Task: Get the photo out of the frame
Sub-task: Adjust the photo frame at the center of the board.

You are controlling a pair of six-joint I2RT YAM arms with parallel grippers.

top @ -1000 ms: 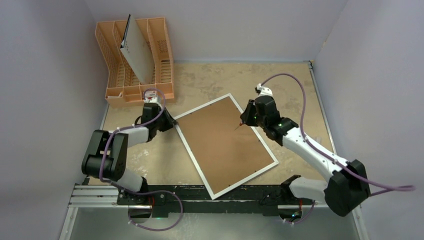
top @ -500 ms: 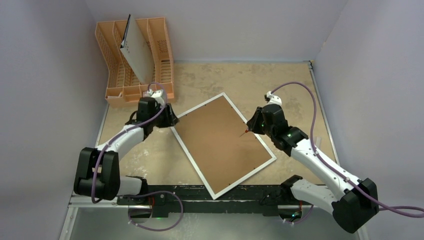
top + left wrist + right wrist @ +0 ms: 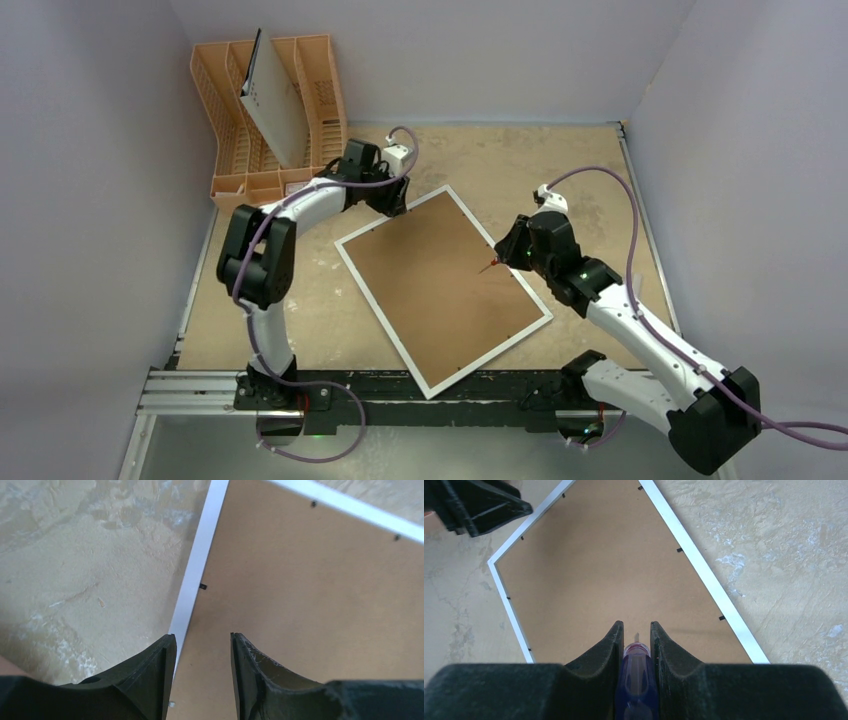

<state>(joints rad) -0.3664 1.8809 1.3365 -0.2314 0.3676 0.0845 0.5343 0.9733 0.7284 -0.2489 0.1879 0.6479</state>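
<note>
Frame (image 3: 440, 290) lies face-down, brown back up, mid tabletop (image 3: 560, 170). L claw (image 3: 202, 640) hovers over its far-left white edge, jaws apart, nothing btwn them. R claw (image 3: 636, 630) clenched on blue-handled tool (image 3: 636, 680), above the back near frame's right edge.

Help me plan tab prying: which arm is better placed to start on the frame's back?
Probably right. The right jaws grip a blue-handled screwdriver aimed at the frame's brown back; the left jaws hover open and empty over its white border.
</note>
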